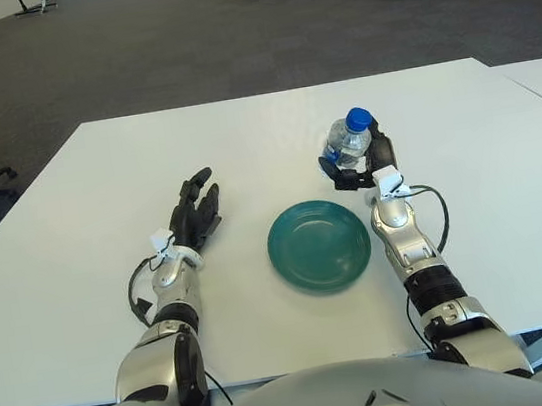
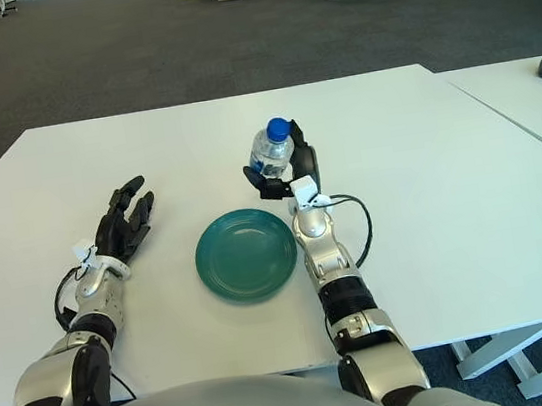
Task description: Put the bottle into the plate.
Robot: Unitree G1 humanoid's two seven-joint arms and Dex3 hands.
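White table (image 1: 76, 251) carries everything, with carpeted office floor behind. Left of the one green plate (image 1: 318, 246), the left hand (image 1: 195, 214) is seen with fingers extended, holding nothing. Just beyond the plate's right rim, the one bottle (image 1: 349, 141) is clasped, tilted, in the right hand (image 1: 361, 162). The carry is judged underway; a leftward shift and lowering is needed.

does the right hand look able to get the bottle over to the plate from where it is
Probably yes. The right hand grips the bottle, tilted, just beyond the green plate on its right side, and nothing stands between them. The left hand shows well left of the plate.
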